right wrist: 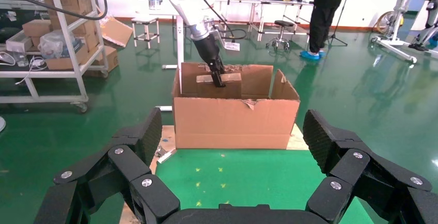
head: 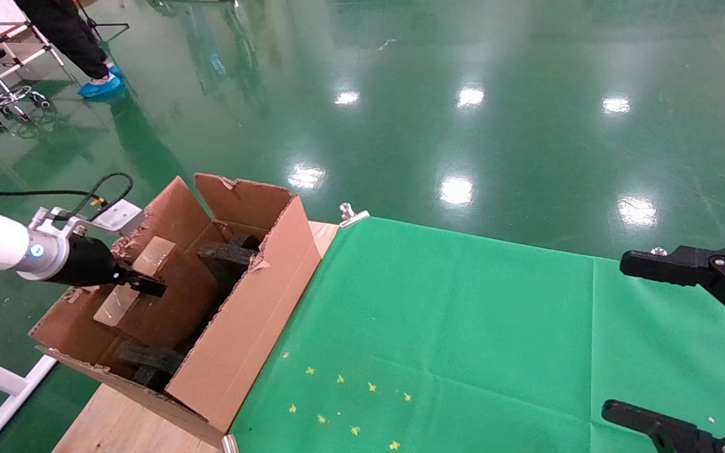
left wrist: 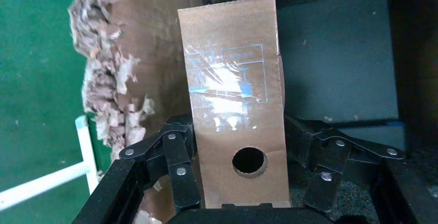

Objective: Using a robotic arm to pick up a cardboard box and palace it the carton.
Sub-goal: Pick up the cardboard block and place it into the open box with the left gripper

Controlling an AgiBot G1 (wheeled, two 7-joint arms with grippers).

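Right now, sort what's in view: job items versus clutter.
Job:
left gripper, shut on the cardboard box
carton, box held inside it

Clutter:
right gripper, open, parked over green cloth
yellow stars

A wooden table (head: 117, 428) fills the lower part of the head view, its bare light wood showing at the lower left. A bright green cloth (head: 463, 333) covers most of it, from the centre to the right edge. A silver clip (head: 351, 214) sits at the cloth's upper left corner. Small yellow star marks (head: 343, 402) dot the cloth near the bottom centre. The carton (head: 243, 327), large and brown with torn flaps, stands on the table at left, beside the cloth's edge. Glossy green floor (head: 463, 94) lies beyond.
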